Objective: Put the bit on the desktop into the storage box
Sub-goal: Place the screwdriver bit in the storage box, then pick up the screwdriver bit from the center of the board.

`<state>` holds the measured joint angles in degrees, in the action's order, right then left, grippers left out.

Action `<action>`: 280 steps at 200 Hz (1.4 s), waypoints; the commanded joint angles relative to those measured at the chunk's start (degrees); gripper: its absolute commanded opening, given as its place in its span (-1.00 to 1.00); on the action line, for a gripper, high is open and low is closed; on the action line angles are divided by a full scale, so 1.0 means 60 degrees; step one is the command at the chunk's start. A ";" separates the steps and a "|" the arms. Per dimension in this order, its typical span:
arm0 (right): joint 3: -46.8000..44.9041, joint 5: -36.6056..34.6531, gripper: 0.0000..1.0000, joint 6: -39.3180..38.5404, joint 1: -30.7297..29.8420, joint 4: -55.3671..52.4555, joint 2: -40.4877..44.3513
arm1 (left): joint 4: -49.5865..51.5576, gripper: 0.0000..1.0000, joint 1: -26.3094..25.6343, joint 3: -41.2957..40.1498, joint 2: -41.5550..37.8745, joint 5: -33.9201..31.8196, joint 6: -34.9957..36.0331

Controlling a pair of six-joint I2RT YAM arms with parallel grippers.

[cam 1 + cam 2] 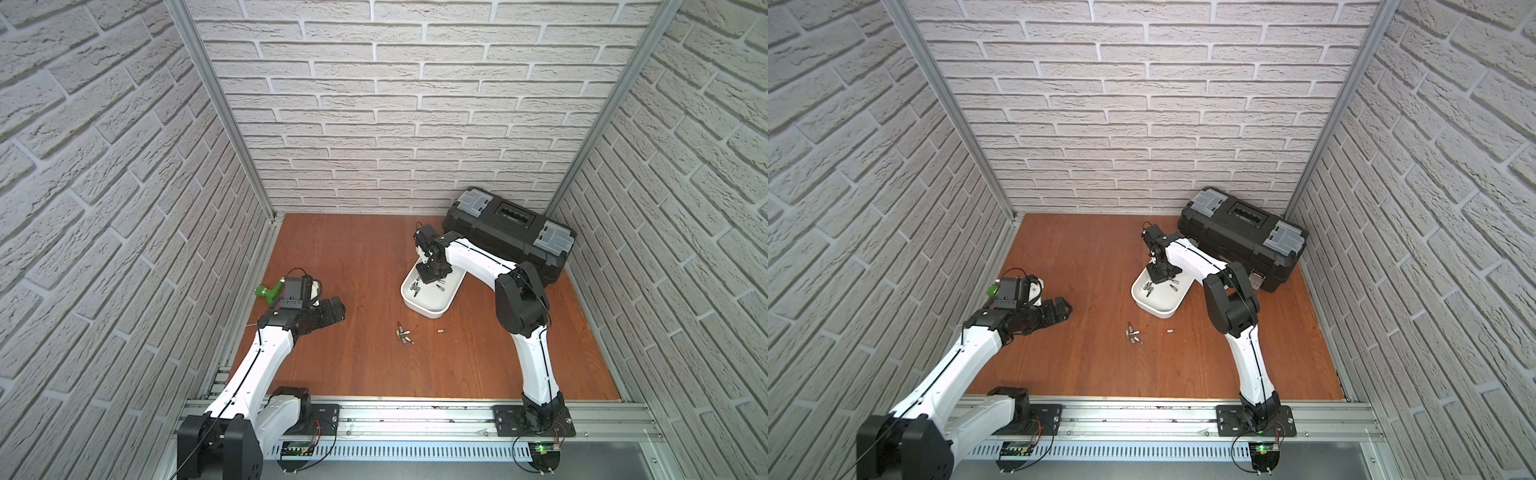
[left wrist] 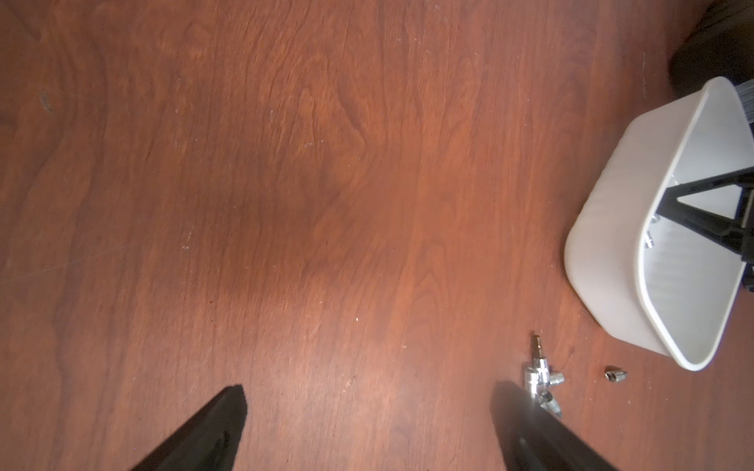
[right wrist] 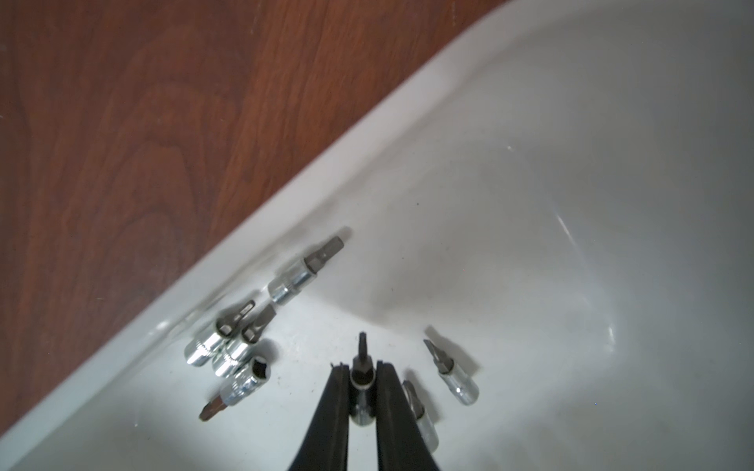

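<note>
My right gripper (image 3: pixel 362 369) is shut on a small chrome bit (image 3: pixel 360 377), low inside the white storage box (image 3: pixel 326 163). Several more bits (image 3: pixel 240 350) lie on the box floor beside it. In both top views this gripper (image 1: pixel 427 281) points down into the storage box (image 1: pixel 428 311). A cluster of bits (image 1: pixel 405 333) and a single bit (image 1: pixel 441 331) lie on the desktop (image 1: pixel 353 270) in front of the box. My left gripper (image 1: pixel 332 309) is open and low over the desktop at the left. In the left wrist view the cluster of bits (image 2: pixel 540 375) lies beside one of its fingertips (image 2: pixel 506 401).
A big black toolbox (image 1: pixel 507 232) stands at the back right, just behind the storage box. A green-handled tool (image 1: pixel 266 292) lies by the left wall behind my left wrist. An aluminium rail (image 1: pixel 415 411) runs along the front edge.
</note>
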<state>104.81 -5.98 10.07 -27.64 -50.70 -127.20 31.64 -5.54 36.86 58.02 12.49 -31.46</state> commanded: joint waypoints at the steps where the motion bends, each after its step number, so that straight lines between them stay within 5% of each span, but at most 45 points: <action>1: 0.0251 -0.0092 -0.69 -0.0165 0.0050 0.0129 -0.0104 | -0.0349 0.96 -0.0043 -0.0040 0.0096 -0.0035 0.0146; 140: 0.0046 -0.0241 -0.39 -0.0195 0.0038 -0.0080 0.0604 | -0.0424 0.97 -0.0057 0.0001 0.0283 0.0006 0.0210; 280: -0.2942 -0.0624 -0.21 -0.0411 -0.1201 -0.0473 0.4902 | -0.0395 0.97 -0.0072 0.0096 0.0408 -0.0007 0.0278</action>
<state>89.12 -8.25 8.05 -32.34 -51.07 -100.90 31.03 -5.69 36.88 60.34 12.49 -30.63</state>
